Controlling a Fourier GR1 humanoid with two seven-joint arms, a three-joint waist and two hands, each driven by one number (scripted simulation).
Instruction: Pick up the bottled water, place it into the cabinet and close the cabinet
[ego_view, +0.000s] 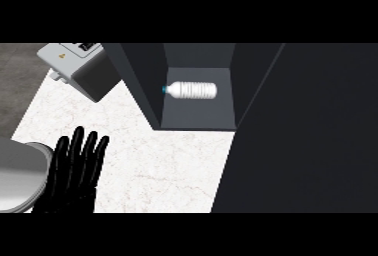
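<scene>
Inside the cabinet (196, 107), the bottled water (190, 89) lies on its side on the cabinet floor, blue cap toward the left wall, white body toward the right. It sits deep, well back from the front lip. Placement looks done; closing the cabinet is what remains.

Left hand (74, 167): low on the left of the head view, fingers straight and spread, pointing up, holding nothing. Resting over the pale marbled counter (162, 165). Right hand: not seen anywhere.

Large dark panel (303, 140) fills the right of the view, running from the cabinet's right edge down to the lower edge. Likely the open door, seen at a steep angle; hinge side cannot be told for certain.

For the closing step: push on the door's outer face near its free edge, with flat fingers, and follow the swing until it meets the frame. The bottle lies clear of the opening, so the door should not catch it. A bottle on its side could roll if the cabinet is jolted; close gently.

Room: the counter between left hand and cabinet front is bare. Grey box appliance (83, 67) stands at upper left, close beside the cabinet's left wall; tight there. Counter's left edge falls to a dark floor. A grey rounded shape (18, 175) sits by the left hand, likely an object on the counter.
</scene>
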